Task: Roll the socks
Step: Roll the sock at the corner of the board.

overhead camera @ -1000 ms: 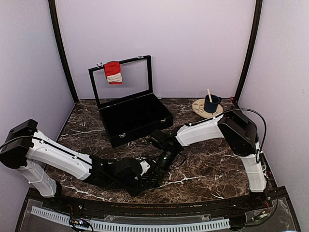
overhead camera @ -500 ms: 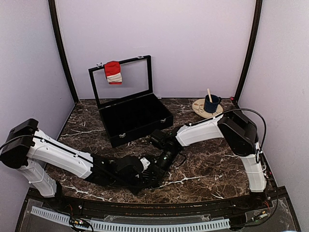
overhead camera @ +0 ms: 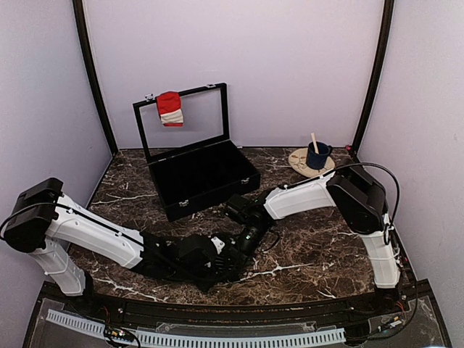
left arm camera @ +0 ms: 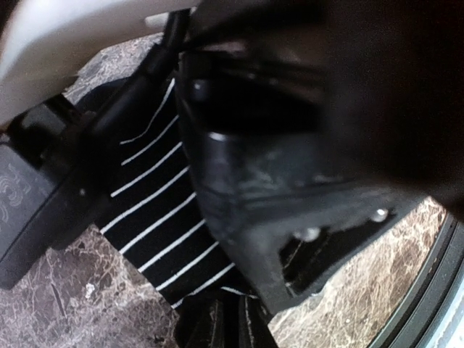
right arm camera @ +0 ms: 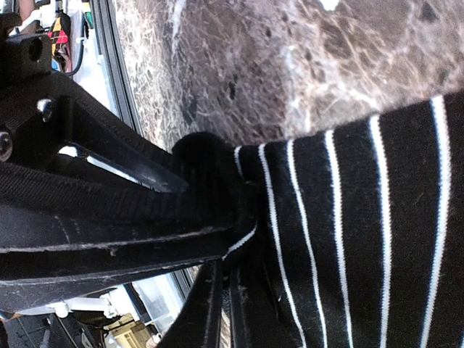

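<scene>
The left arm [overhead camera: 94,235] lies low along the near edge of the marble table [overhead camera: 326,246], reaching toward the middle. The left gripper [left arm camera: 230,304] shows in its own wrist view with fingers close together on the hem of a striped sock [left arm camera: 159,217], black with thin white lines. That sock lies flat on the table near the middle of the near edge, mostly hidden under both grippers in the top view.

Toward the far left corner stands a black case [overhead camera: 210,199], its lid raised upright. A red sock [overhead camera: 170,109] with a white band hangs over the lid's top edge near its left end, well apart from both grippers.

The right gripper [right arm camera: 226,264] meets the left one over the striped sock. In the right wrist view its fingers are pinched nearly together on the sock's bunched edge, where a white stripe curls in between them, with the left gripper's dark frame just beside it. The right arm [overhead camera: 304,196] stretches in from the table's right side.

Near the far right corner, a round plate [overhead camera: 299,161] carries a blue cup [overhead camera: 317,156] with a stick [overhead camera: 315,141] standing in it.
</scene>
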`<control>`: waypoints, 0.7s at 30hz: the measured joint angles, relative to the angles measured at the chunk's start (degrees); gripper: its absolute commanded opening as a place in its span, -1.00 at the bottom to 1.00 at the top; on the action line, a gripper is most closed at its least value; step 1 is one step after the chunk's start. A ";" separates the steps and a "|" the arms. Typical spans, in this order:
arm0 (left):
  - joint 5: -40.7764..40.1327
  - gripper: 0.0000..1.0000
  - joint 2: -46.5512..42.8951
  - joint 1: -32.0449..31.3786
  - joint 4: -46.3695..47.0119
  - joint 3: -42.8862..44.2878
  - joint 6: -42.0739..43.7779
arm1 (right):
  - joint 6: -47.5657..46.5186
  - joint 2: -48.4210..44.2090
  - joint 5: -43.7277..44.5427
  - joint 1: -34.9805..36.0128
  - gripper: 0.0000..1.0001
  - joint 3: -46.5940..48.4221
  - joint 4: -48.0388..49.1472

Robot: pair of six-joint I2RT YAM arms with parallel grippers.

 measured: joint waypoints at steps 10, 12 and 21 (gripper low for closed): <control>0.00 -0.90 0.61 0.02 0.90 0.15 -3.15 | 1.27 0.00 -0.66 -0.70 -0.53 0.00 -0.48; -0.09 -0.91 0.66 0.04 0.96 0.15 -3.72 | 1.55 0.00 -1.07 -0.85 -0.50 0.00 -0.46; -0.48 -0.94 1.18 0.11 1.05 0.17 -7.02 | 2.60 -0.37 -1.01 -2.16 -0.47 0.00 -0.39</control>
